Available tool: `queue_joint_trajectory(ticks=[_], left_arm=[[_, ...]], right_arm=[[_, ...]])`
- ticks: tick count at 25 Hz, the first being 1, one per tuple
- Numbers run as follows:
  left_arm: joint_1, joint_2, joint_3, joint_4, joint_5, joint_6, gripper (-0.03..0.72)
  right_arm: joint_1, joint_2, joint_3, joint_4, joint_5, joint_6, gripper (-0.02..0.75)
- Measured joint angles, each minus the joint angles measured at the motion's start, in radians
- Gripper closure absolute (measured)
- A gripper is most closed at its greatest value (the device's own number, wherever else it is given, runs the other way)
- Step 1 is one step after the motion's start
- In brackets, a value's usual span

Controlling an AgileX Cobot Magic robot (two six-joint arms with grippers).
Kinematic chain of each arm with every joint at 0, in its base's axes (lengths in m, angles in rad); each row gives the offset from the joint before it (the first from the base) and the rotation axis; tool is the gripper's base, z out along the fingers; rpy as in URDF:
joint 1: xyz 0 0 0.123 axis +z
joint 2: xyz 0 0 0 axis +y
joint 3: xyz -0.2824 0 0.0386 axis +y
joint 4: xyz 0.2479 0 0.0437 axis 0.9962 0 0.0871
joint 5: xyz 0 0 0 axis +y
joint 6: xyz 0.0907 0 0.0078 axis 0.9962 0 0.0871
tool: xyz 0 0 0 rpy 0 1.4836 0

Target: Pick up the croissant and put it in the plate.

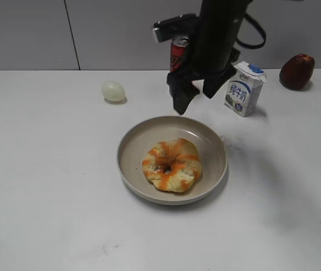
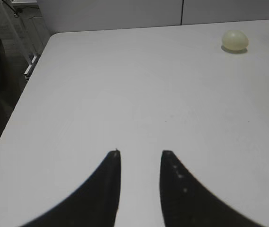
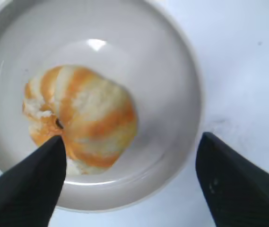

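The croissant [image 1: 172, 165], a pale tan ring with orange streaks, lies inside the beige plate [image 1: 132, 141] at the table's middle. It also shows in the right wrist view [image 3: 84, 120], resting in the plate [image 3: 177, 71]. My right gripper [image 1: 197, 96] hangs open and empty above the plate's far rim; its fingers [image 3: 129, 142] are spread wide, clear of the croissant. My left gripper [image 2: 140, 153] is open and empty over bare table at the left, out of the exterior view.
A pale egg [image 1: 113, 91] lies at the back left, also in the left wrist view [image 2: 234, 40]. A milk carton [image 1: 243, 88], a red can [image 1: 178, 52] behind the arm and a dark red fruit [image 1: 296, 71] stand at the back right. The table's left edge [image 2: 25, 94] is near.
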Motion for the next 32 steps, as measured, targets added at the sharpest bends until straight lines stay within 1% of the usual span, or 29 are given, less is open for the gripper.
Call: queue_joint_trajectory(ticks=[3, 10, 12, 16, 22, 28, 32], left_arm=[[0.000, 0.000, 0.000, 0.000, 0.000, 0.000, 0.461], [0.000, 0.000, 0.000, 0.000, 0.000, 0.000, 0.461], [0.000, 0.000, 0.000, 0.000, 0.000, 0.000, 0.461], [0.000, 0.000, 0.000, 0.000, 0.000, 0.000, 0.461], [0.000, 0.000, 0.000, 0.000, 0.000, 0.000, 0.461], [0.000, 0.000, 0.000, 0.000, 0.000, 0.000, 0.461], [0.000, 0.000, 0.000, 0.000, 0.000, 0.000, 0.461]], right_arm=[[-0.089, -0.059, 0.011, -0.006, 0.004, 0.010, 0.095], [-0.368, -0.265, 0.158, -0.028, 0.006, 0.069, 0.133], [-0.409, -0.345, 0.211, -0.036, 0.007, 0.077, 0.148], [-0.420, -0.512, 0.365, -0.038, 0.008, 0.079, 0.156], [-0.420, -0.821, 0.672, -0.033, 0.001, 0.081, 0.157], [-0.420, -1.137, 0.949, -0.033, -0.070, 0.081, 0.157], [-0.420, -1.345, 1.096, -0.032, -0.123, 0.081, 0.157]])
